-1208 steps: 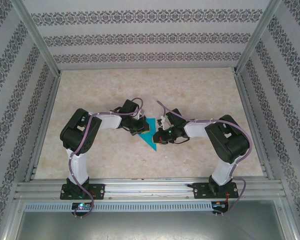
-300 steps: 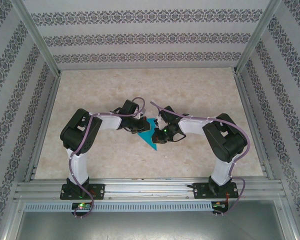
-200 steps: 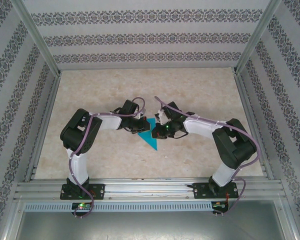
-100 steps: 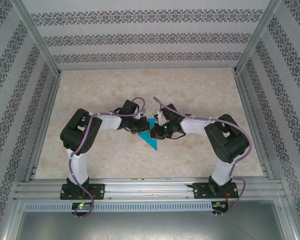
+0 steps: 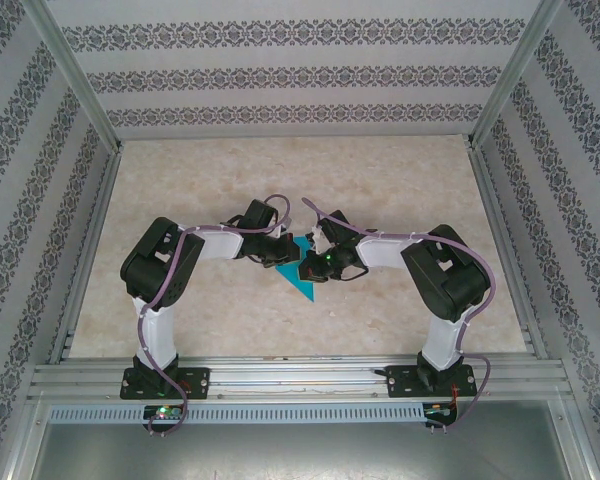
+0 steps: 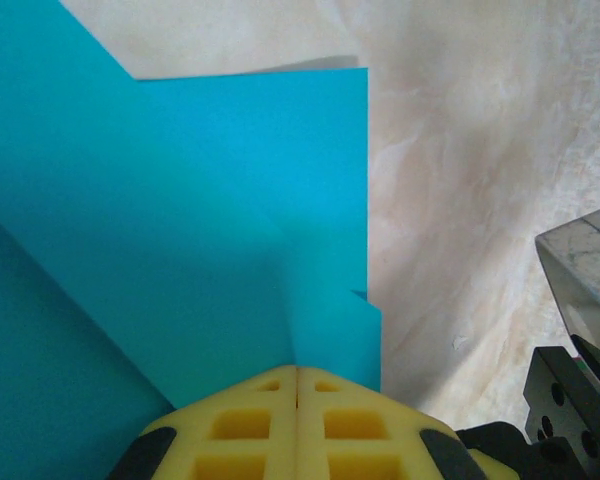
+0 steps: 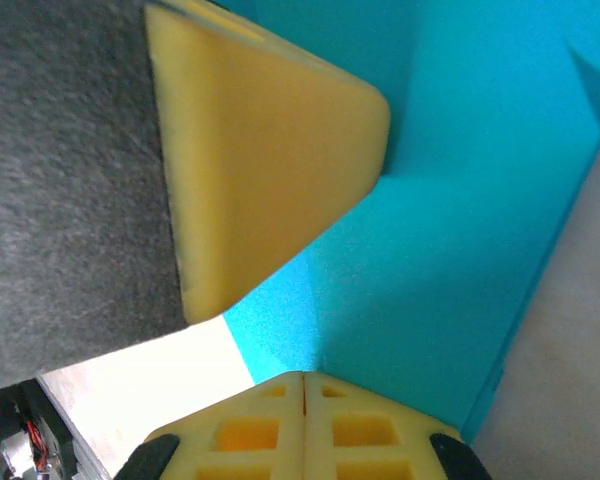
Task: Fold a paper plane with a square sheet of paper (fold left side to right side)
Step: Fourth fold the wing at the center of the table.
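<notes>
The left arm stands where it did six seconds ago, and the move is all on the right. The right gripper [image 5: 314,266] has slid in from the near right part of the teal-blue folded paper sheet [image 5: 305,287] towards the left gripper [image 5: 282,258]. In the last second and a half its elbow has swung outward and come back. The two tips are now close together over the middle of the sheet and cover more of it than before. We judge this to be a pass along a crease to press it flat, not a fresh fold, so the plane is part-made and not finished. Both pincers are pressed together. From the left wrist, the left gripper's [image 6: 298,375] yellow pads meet along a tight seam with nothing between them, their tips set against the paper [image 6: 180,250]. The right gripper [image 7: 303,385] looks the same from its own wrist, with a yellow pad [image 7: 260,150] of the left one resting on the paper [image 7: 460,230] just ahead. The sheet lies on the beige marbled table top [image 5: 380,200] near its centre, between the two arms. It is a flat triangle with its point towards the arm bases, several layers deep, with one straight-edged flap over a slanting fold and a small step in the edge beside the left tips.
</notes>
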